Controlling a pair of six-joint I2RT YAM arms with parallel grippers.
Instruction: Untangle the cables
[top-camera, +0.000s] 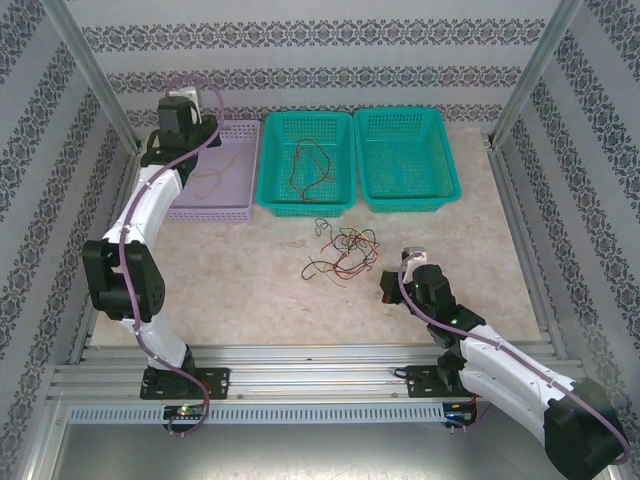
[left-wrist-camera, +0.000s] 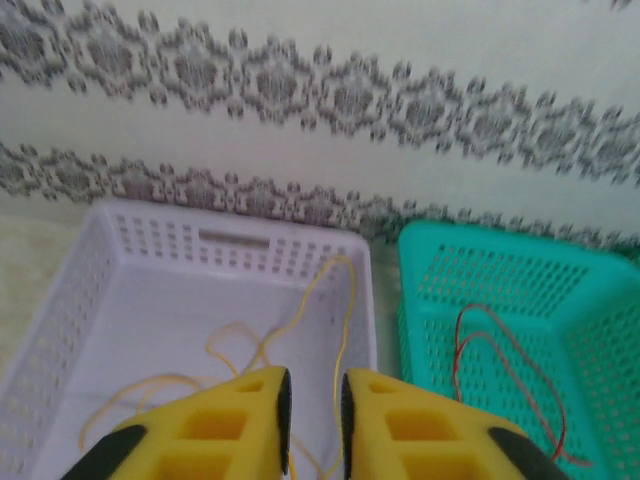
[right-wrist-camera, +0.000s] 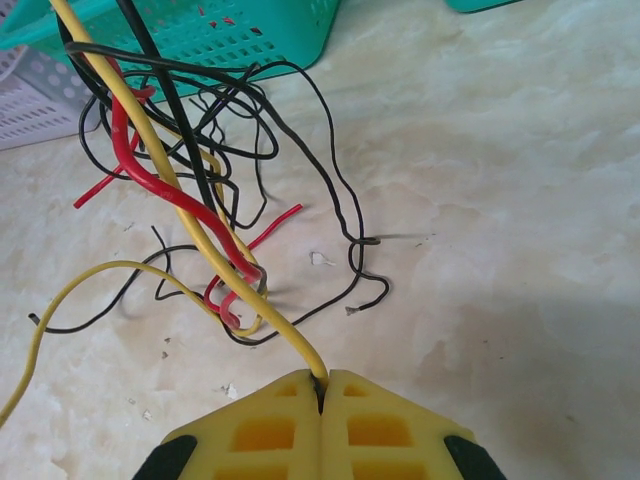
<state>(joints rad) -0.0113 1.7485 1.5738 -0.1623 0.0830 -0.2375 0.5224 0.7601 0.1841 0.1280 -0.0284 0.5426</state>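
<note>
The tangle of cables (top-camera: 345, 250), red, yellow and black, lies on the table in front of the baskets. My right gripper (right-wrist-camera: 322, 380) is shut on a yellow cable (right-wrist-camera: 170, 180) that rises out of the tangle (right-wrist-camera: 215, 150); in the top view that gripper (top-camera: 380, 282) sits just right of the pile. My left gripper (left-wrist-camera: 314, 385) hovers over the lavender basket (left-wrist-camera: 60, 300), jaws a little apart. A thin yellow cable (left-wrist-camera: 345, 310) hangs loose through the gap, close to the right pad, and coils on the basket floor. A red cable (left-wrist-camera: 480, 340) lies in the teal basket (left-wrist-camera: 600, 270).
Three baskets stand in a row at the back: lavender (top-camera: 215, 212), teal with the red cable (top-camera: 305, 207), and another teal one (top-camera: 405, 202). Patterned walls and metal posts close in the table. Bare marble lies around the tangle.
</note>
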